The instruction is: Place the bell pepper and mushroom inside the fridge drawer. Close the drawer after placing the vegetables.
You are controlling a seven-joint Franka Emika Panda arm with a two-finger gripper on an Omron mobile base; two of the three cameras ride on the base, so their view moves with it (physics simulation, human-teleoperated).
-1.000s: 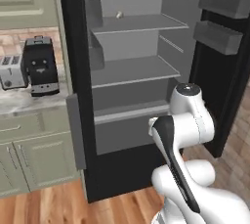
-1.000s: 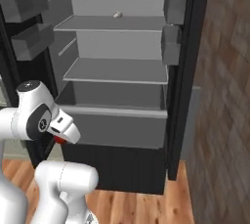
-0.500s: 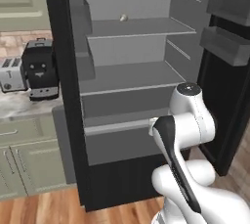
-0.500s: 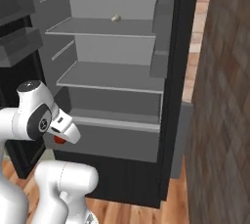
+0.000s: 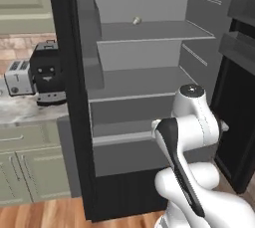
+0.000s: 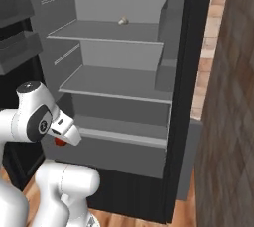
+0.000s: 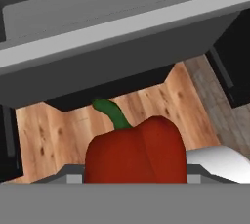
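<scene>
We carry the bell pepper (image 7: pixel 135 150) clamped in our pincer (image 6: pixel 60 141) just before the open fridge drawer (image 7: pixel 117 47), poised to lift it over the front.

The base drove on toward the open fridge (image 5: pixel 74 97), so both base views shifted as a whole: the fridge interior grew larger, and the fridge drawer (image 6: pixel 119 146) came nearer to the arm. In the left base view the toaster (image 5: pixel 19 76) and coffee machine (image 5: pixel 47 72) on the surface (image 5: pixel 25 112) slid toward the frame's middle. In the right base view, the red bell pepper (image 6: pixel 60 141) showed beneath the wrist throughout, closer to the drawer front.
</scene>
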